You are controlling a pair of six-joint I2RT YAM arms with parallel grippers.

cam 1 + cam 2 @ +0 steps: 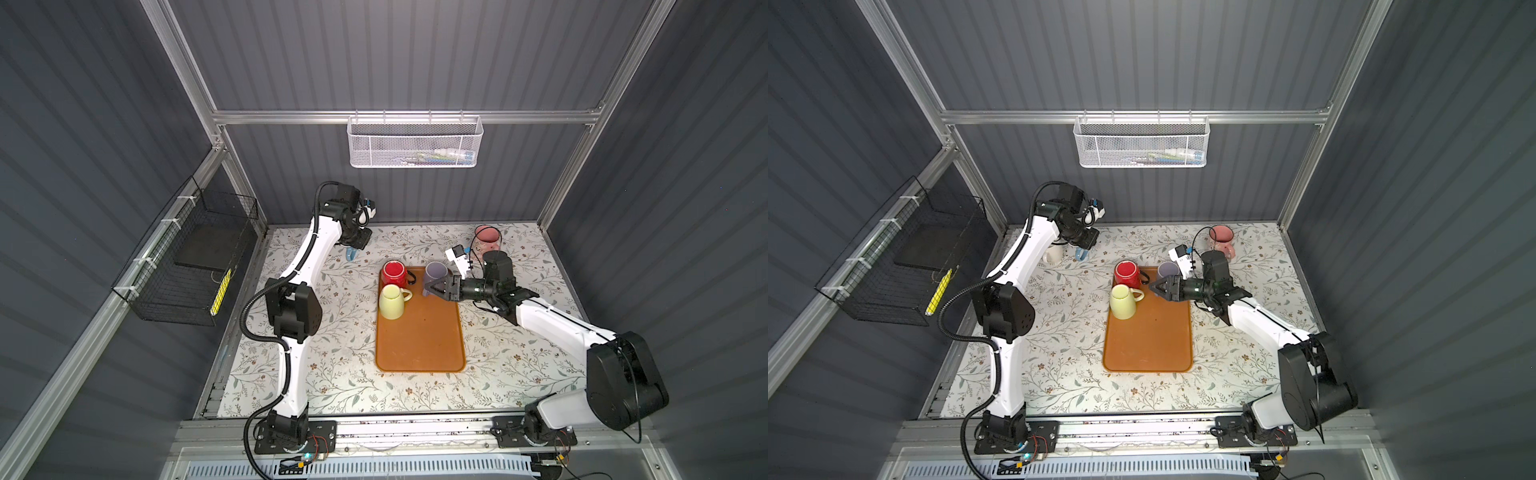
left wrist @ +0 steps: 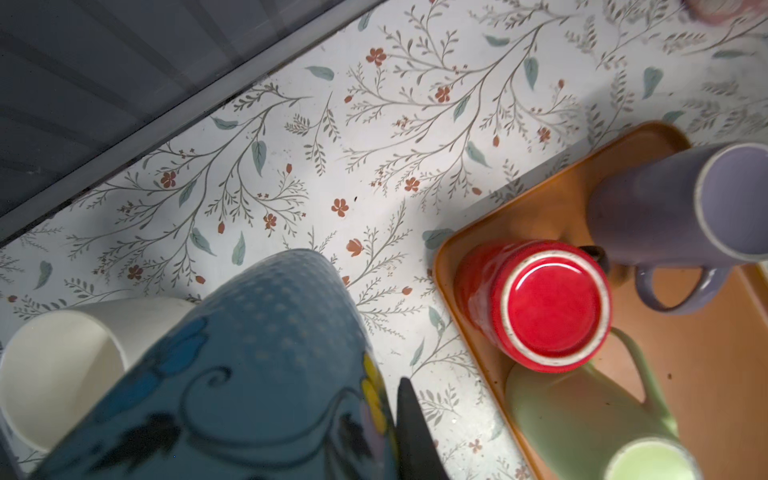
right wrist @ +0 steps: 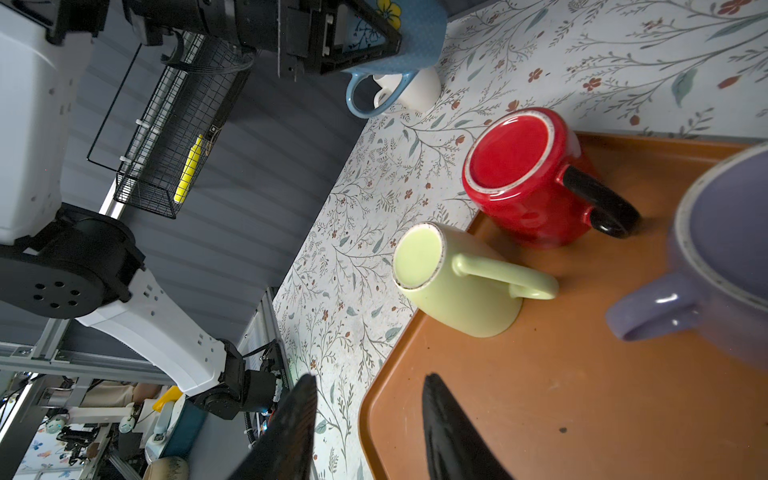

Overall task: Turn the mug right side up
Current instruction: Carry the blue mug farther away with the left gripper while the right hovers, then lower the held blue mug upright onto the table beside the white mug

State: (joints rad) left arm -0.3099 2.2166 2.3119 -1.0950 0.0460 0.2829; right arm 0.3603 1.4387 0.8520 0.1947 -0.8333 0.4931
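My left gripper (image 1: pixel 352 248) is shut on the rim of a blue patterned mug (image 2: pixel 249 353), which hangs base down over the back left of the table beside a white mug (image 2: pixel 62 365). One finger (image 2: pixel 409 432) shows outside its wall; the other is hidden. On the orange tray (image 1: pixel 419 340) three mugs stand upside down: red (image 1: pixel 395 272), pale green (image 1: pixel 392 302) and purple (image 1: pixel 435 272). My right gripper (image 3: pixel 370 399) is open and holds nothing. It hovers high over the tray just in front of the purple mug (image 3: pixel 727 249), pointing left.
A pink mug (image 1: pixel 486 237) stands upright at the back right behind my right wrist. A black wire basket (image 1: pixel 187 266) hangs on the left wall and a white mesh basket (image 1: pixel 413 143) on the back wall. The tray's front half is bare.
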